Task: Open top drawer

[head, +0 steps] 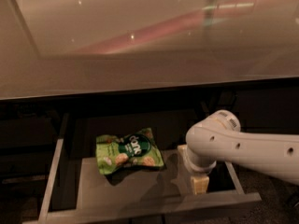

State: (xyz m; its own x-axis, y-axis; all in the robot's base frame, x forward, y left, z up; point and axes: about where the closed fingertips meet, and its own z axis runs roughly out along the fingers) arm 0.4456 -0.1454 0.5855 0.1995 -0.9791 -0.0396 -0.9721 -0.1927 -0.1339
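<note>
The top drawer (140, 188) stands open, drawn out toward the near edge of the scene from under the counter. Its pale grey rim runs down the left side and across the near front, and its shallow grey floor is in plain sight. It fills the lower middle of the view, and its near front edge is cut off at the bottom.

On that floor, left of centre and toward the far half, lies a green snack bag (128, 150). It is flat and a little crumpled, with a dark round label on its face. It casts a shadow on the floor on its near side.

My gripper (200, 183) hangs down inside the right part of the drawer, close behind the near front rim and well apart from the bag. It shows as a pale cream block below my wrist. How far open it is I cannot tell, and I see nothing in its grasp.

My arm (252, 150) comes in from the right — white and rounded, dotted with small dark holes — and bends down over the drawer's right side.

Above all this the glossy beige countertop (140, 45) spans the far half of the scene, streaked with pink and pale reflections. Under its edge the cabinet is dark.
</note>
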